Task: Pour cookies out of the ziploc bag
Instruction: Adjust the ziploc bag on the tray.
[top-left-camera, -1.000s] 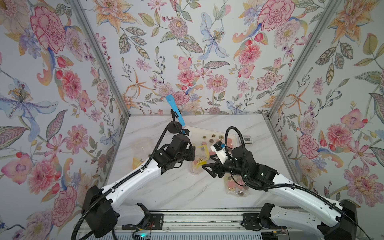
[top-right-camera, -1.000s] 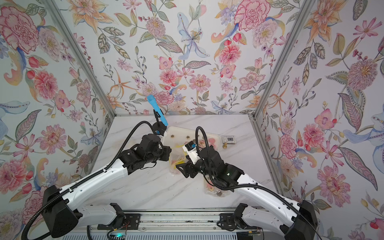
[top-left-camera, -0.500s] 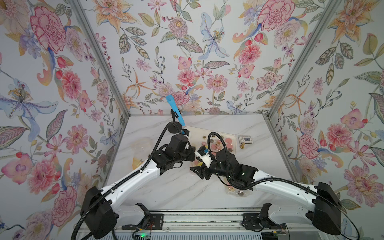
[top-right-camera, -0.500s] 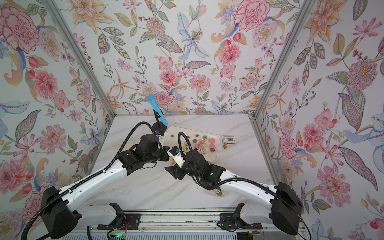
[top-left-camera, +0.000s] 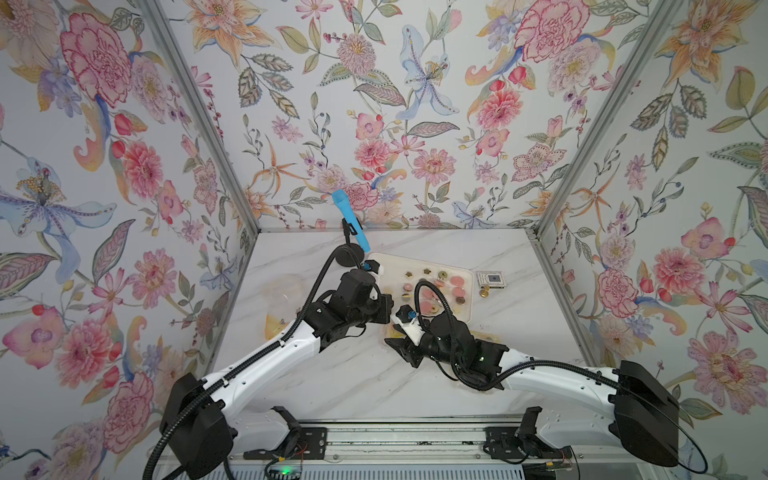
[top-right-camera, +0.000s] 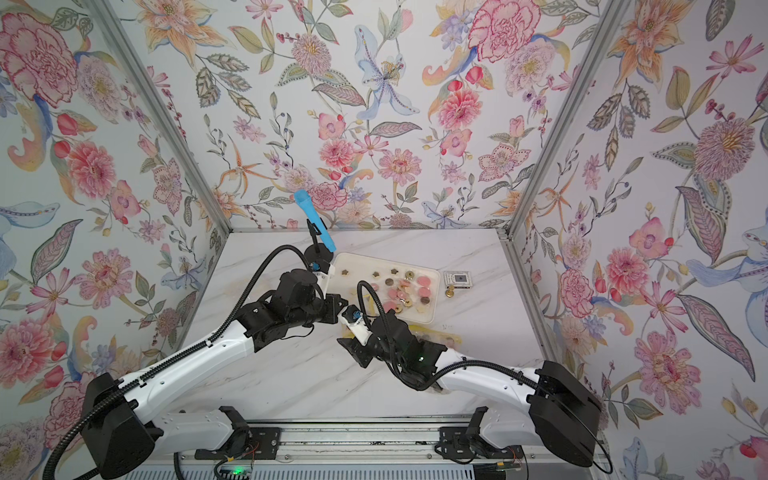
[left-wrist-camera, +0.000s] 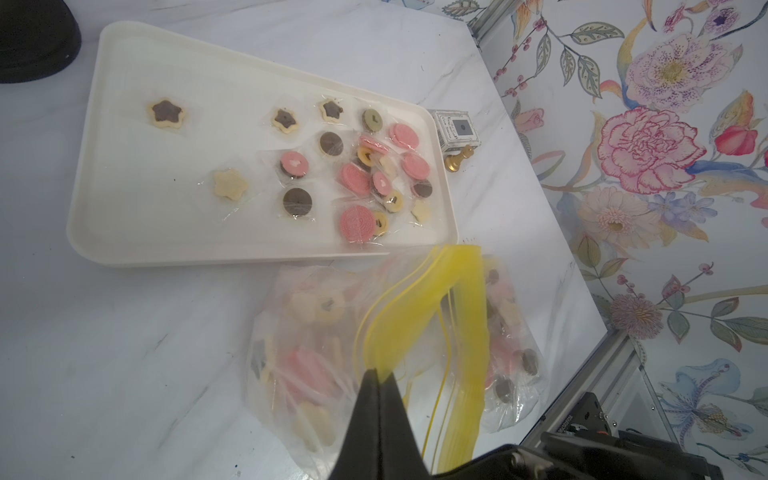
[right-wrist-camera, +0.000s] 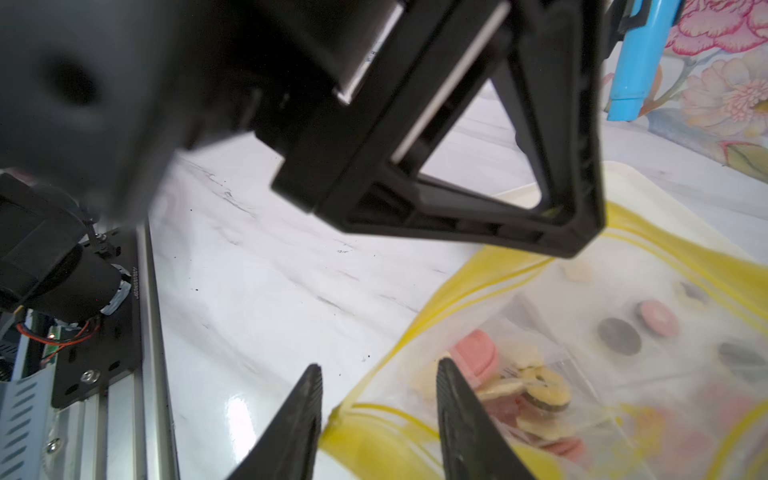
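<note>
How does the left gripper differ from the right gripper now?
The left gripper is shut, pinching the yellow zip strip of the ziploc bag; the right gripper is open, a strip edge between its fingers. The left gripper holds its part raised; the right gripper is also well above the table. Both are black and at the bag's mouth.

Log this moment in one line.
left gripper: shut on ziploc bag rim | right gripper: open, astride rim | cookies: some on tray, many in bag

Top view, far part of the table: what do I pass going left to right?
blue microphone on its stand → white tray → small box
</note>
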